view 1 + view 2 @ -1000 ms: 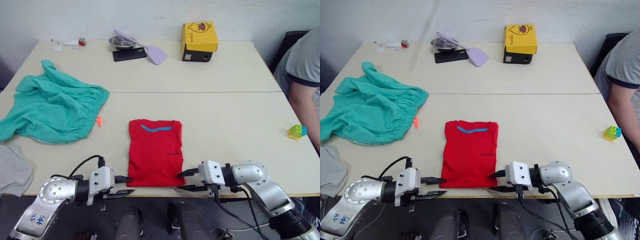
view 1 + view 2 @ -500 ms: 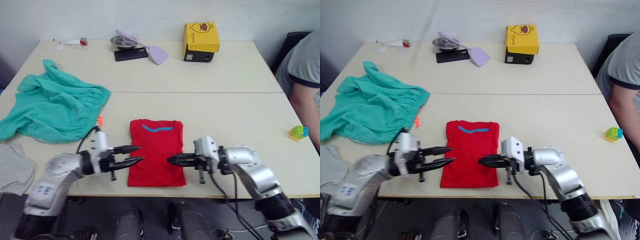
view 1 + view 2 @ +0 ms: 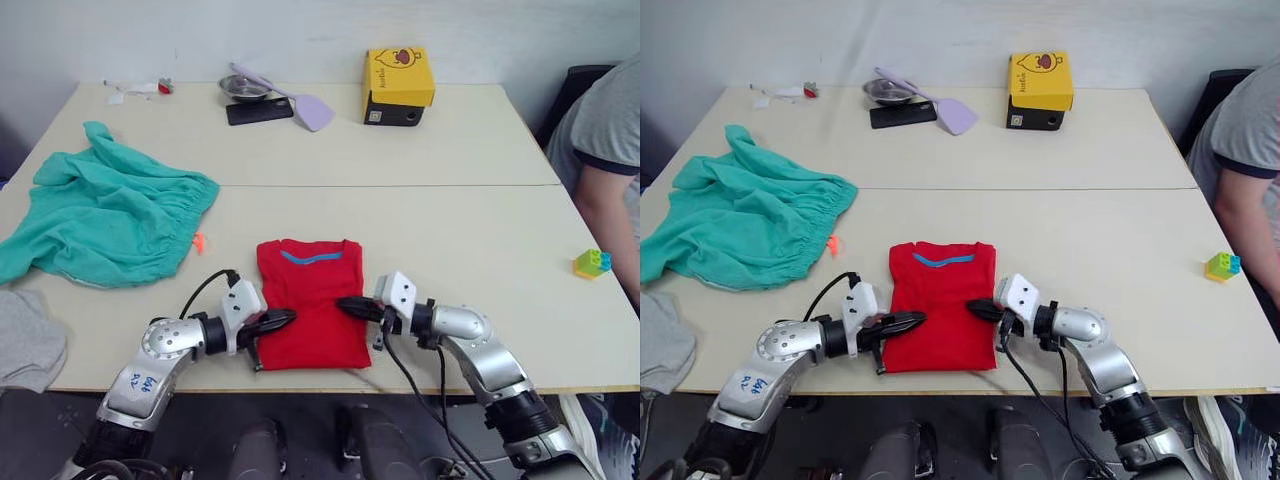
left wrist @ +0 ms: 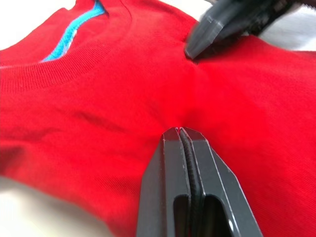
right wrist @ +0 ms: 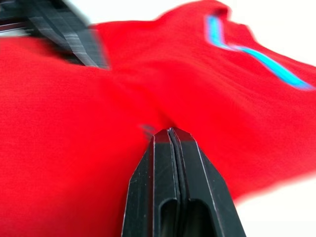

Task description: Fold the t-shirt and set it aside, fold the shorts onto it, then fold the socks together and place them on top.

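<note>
Red cotton — the t-shirt (image 3: 309, 303), already narrowed to a panel — is lying at the table's (image 3: 480, 230) near edge, well apart from the shorts (image 3: 105, 215). The left gripper (image 3: 277, 319) and right gripper (image 3: 349, 304), fingers pressed together, are resting on its two sides (pinching little or no cloth, I judge). Such shallow contact risks slipping — the fold could skew.

The t-shirt (image 3: 309, 302) lies folded near the front edge of the tabletop (image 3: 470, 220). The left gripper (image 3: 280, 319) meets its left side and the right gripper (image 3: 347, 303) its right side. The shorts (image 3: 105, 215) lie well to the left, the socks (image 3: 25, 340) before them at the tabletop's edge.
</note>
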You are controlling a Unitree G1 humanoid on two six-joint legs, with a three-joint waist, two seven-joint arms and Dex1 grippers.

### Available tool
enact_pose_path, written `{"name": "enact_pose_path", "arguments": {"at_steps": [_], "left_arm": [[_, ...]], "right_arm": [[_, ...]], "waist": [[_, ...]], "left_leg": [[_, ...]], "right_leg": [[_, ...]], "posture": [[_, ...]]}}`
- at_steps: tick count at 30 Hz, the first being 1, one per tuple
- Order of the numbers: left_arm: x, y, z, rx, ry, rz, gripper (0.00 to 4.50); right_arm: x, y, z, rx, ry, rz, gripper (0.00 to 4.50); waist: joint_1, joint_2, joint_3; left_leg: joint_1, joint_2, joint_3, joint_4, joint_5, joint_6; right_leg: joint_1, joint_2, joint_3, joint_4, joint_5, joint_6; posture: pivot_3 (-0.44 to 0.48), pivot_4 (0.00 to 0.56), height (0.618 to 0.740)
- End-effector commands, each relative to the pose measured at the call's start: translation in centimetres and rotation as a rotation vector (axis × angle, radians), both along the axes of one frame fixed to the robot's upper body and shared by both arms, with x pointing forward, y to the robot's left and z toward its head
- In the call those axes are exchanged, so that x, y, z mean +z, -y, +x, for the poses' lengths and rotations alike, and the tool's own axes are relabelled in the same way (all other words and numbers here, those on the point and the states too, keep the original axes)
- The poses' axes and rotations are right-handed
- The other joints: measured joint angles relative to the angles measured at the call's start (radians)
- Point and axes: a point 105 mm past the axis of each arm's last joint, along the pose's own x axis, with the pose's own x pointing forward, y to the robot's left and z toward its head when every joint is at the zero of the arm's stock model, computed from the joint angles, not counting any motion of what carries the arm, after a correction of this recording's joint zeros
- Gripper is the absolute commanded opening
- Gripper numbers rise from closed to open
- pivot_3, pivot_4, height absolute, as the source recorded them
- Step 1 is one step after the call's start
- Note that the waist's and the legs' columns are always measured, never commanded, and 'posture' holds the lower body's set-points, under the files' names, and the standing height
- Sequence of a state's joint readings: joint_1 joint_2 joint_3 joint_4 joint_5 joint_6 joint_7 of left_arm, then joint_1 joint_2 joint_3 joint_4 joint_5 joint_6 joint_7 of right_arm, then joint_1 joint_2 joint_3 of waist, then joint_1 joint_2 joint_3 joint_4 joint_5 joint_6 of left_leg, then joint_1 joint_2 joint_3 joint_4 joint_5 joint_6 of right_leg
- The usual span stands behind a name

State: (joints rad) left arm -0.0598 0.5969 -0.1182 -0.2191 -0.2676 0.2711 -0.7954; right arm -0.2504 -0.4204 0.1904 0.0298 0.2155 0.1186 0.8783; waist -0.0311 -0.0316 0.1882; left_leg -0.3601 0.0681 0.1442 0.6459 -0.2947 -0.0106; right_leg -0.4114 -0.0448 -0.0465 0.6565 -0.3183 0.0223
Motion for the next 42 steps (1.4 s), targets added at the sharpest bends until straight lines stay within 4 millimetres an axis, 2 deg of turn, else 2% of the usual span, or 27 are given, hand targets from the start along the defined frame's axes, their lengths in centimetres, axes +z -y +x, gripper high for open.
{"name": "enact_pose_path", "arguments": {"at_steps": [1, 6, 9, 11, 15, 19, 21, 24, 30, 33, 35, 38, 39, 41, 42], "left_arm": [[0.3, -1.1, -0.2, 0.014, 0.017, -0.012, 0.04], [3.2, -1.0, 0.2, -0.007, 0.063, -0.175, 0.04], [4.0, -0.9, 1.0, -0.006, 0.075, -0.187, 0.04], [4.0, -0.5, 2.1, 0.019, 0.083, -0.172, 0.04], [3.5, 0.1, 4.5, 0.097, 0.108, -0.137, 0.04], [3.0, -0.2, 6.6, 0.213, 0.126, -0.121, 0.04], [2.9, -0.9, 7.6, 0.301, 0.124, -0.125, 0.04], [3.5, -1.6, 8.3, 0.388, 0.119, -0.178, 0.04], [3.2, -2.5, 8.0, 0.417, 0.149, -0.153, 0.04], [3.8, -4.0, 8.2, 0.468, 0.21, -0.127, 0.04], [5.3, -4.5, 7.8, 0.447, 0.282, -0.128, 0.04], [8.7, -4.1, 5.6, 0.296, 0.307, -0.209, 0.04], [9.3, -3.9, 4.6, 0.236, 0.287, -0.223, 0.04], [9.9, -3.8, 2.2, 0.111, 0.257, -0.219, 0.0], [10.0, -4.0, 1.2, 0.066, 0.258, -0.19, 0.39]], "right_arm": [[1.3, 1.5, 0.2, -0.028, 0.002, 0.059, 0.0], [5.0, -0.1, -1.2, 0.156, 0.046, 0.201, 0.0], [6.5, -1.5, -1.2, 0.225, 0.068, 0.224, 0.0], [6.2, -2.7, -0.4, 0.227, 0.082, 0.182, 0.0], [4.0, -4.6, 1.4, 0.189, 0.094, 0.067, 0.0], [2.1, -4.8, 3.3, 0.105, 0.08, 0.025, 0.0], [1.7, -4.2, 4.3, 0.049, 0.088, 0.012, 0.0], [2.0, -3.2, 5.1, -0.005, 0.081, 0.04, 0.0], [3.1, -0.6, 6.6, -0.108, 0.032, 0.118, 0.0], [3.7, 1.4, 6.9, -0.145, 0.001, 0.159, 0.0], [4.9, 2.9, 6.6, -0.153, 0.013, 0.185, 0.0], [7.3, 5.7, 4.9, -0.129, -0.02, 0.279, 0.0], [7.7, 6.4, 3.9, -0.099, -0.065, 0.304, 0.0], [8.0, 7.8, 1.2, -0.022, -0.175, 0.298, 0.35], [8.0, 8.6, -0.2, 0.006, -0.226, 0.265, 0.59]], "waist": [[0.0, 0.0, 0.0], [0.0, 0.0, 0.0], [0.0, 0.001, 0.0], [0.0, 0.001, 0.0], [0.0, 0.0, 0.0], [0.001, 0.0, 0.0], [-0.002, 0.0, 0.0], [-0.002, 0.0, 0.0], [-0.002, 0.0, 0.0], [-0.002, 0.0, 0.0], [-0.002, 0.0, 0.0], [0.0, 0.0, 0.0], [0.001, 0.0, 0.0], [0.004, 0.001, 0.001], [0.003, 0.002, 0.001]], "left_leg": [[0.0, 0.0, 0.0, 0.0, 0.0, 0.0], [-0.002, 0.0, 0.0, -0.001, 0.003, 0.005], [-0.007, 0.0, -0.001, -0.001, 0.003, 0.005], [-0.008, 0.0, -0.001, -0.001, 0.003, 0.005], [-0.008, 0.0, -0.001, 0.0, 0.003, 0.005], [-0.01, -0.001, 0.0, 0.001, 0.002, 0.005], [-0.011, -0.001, 0.001, 0.001, 0.005, 0.001], [-0.01, -0.001, 0.001, 0.001, 0.005, 0.001], [-0.009, 0.0, 0.0, 0.001, 0.005, 0.002], [-0.009, 0.0, 0.0, 0.001, 0.005, 0.002], [-0.009, 0.0, 0.0, 0.0, 0.005, 0.002], [-0.011, 0.0, 0.0, -0.001, 0.005, 0.002], [-0.013, 0.0, 0.0, -0.001, 0.005, 0.002], [-0.015, 0.0, 0.0, -0.002, 0.006, -0.003], [-0.016, 0.0, 0.0, -0.002, 0.006, -0.003]], "right_leg": [[0.0, 0.0, 0.0, 0.0, 0.0, 0.0], [-0.002, 0.0, 0.0, 0.0, 0.0, 0.0], [-0.006, 0.0, -0.002, 0.0, 0.0, 0.0], [-0.006, 0.001, -0.002, 0.0, 0.0, 0.001], [-0.007, 0.001, -0.002, 0.0, 0.001, 0.001], [-0.008, 0.0, -0.002, 0.0, 0.001, 0.001], [-0.008, 0.0, -0.001, 0.0, 0.001, 0.001], [-0.008, 0.0, -0.001, 0.0, 0.001, 0.002], [-0.008, 0.0, -0.001, 0.002, 0.001, 0.002], [-0.008, 0.0, -0.001, 0.002, 0.001, 0.002], [-0.008, 0.0, -0.001, 0.002, 0.001, 0.002], [-0.01, 0.0, -0.001, 0.001, 0.001, 0.002], [-0.012, 0.0, -0.001, 0.001, 0.001, 0.002], [-0.014, 0.0, -0.001, 0.001, 0.001, 0.002], [-0.014, 0.0, -0.001, 0.0, 0.0, 0.001]], "posture": [[0.0, 0.15, 0.74], [0.0, 0.15, 0.74], [0.0, 0.15, 0.74], [0.0, 0.15, 0.74], [0.0, 0.15, 0.74], [0.0, 0.15, 0.74], [0.0, 0.15, 0.74], [0.0, 0.15, 0.74], [0.0, 0.15, 0.74], [0.0, 0.15, 0.74], [0.0, 0.15, 0.74], [0.0, 0.15, 0.74], [0.0, 0.15, 0.74], [0.0, 0.15, 0.74], [0.0, 0.15, 0.74]]}}
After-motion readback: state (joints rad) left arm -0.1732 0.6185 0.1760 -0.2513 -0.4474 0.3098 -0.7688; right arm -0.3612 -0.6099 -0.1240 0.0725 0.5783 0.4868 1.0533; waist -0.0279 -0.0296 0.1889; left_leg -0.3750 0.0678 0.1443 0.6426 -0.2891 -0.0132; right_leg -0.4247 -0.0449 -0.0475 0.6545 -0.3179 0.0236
